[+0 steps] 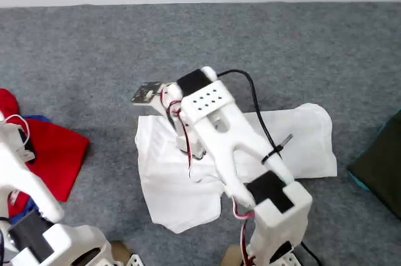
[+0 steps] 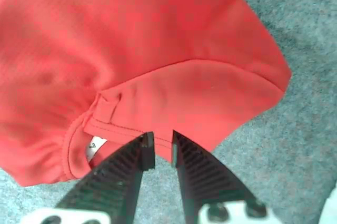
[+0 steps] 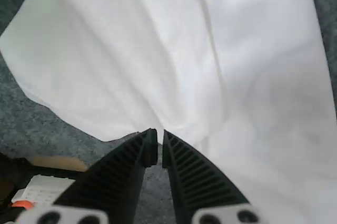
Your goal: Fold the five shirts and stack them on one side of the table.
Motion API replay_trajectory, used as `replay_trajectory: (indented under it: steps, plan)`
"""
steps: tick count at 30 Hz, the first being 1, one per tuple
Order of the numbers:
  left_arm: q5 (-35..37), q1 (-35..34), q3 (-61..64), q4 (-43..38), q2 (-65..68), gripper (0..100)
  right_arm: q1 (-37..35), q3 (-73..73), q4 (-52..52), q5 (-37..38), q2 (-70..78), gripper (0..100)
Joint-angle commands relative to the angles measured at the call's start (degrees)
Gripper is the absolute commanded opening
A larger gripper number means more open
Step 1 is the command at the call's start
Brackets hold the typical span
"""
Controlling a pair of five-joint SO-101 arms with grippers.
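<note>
A white shirt [image 1: 301, 141] lies partly folded on the grey carpeted table, with my right arm [image 1: 219, 128] stretched over its middle. In the right wrist view the right gripper [image 3: 158, 139] is shut at the edge of the white shirt [image 3: 184, 50], and creases in the cloth run toward its tips. A red shirt [image 1: 56, 147] lies folded at the table's left side. My left gripper [image 2: 159, 150] hangs just above the red shirt [image 2: 158, 50] near its collar, its fingers a narrow gap apart with nothing between them.
A blue shirt [image 1: 19, 208] peeks out from under the red one. A dark green shirt [image 1: 382, 166] lies at the right edge. The left arm [image 1: 25, 184] stands at the front left. Bare carpet [image 1: 263, 40] stretches across the far half.
</note>
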Motion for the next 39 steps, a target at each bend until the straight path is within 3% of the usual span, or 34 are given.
replay_trajectory:
  steps: [1,9,15,30,35,39]
  plan:
    - [-0.5,-0.2,-0.2,-1.1,-2.8,7,-3.9,7.6,1.4,-0.5,-8.1,9.2]
    - [-0.5,-0.2,-0.2,-1.1,-2.8,7,-14.5,38.1,-13.5,-2.5,-26.9,14.0]
    - [-0.5,-0.2,-0.2,-1.1,-2.8,7,-18.4,51.3,-24.0,-5.1,-29.8,17.4]
    - [-0.5,-0.2,-0.1,-1.1,-2.8,7,-18.5,57.7,-36.7,-4.6,-20.3,16.6]
    - [-0.5,-0.4,-0.1,-1.1,-2.8,7,-17.8,53.7,-33.9,-1.8,-18.0,0.4]
    - [-0.5,-0.3,-0.1,-1.1,-2.8,7,-16.0,49.1,-29.1,-1.4,-19.2,1.0]
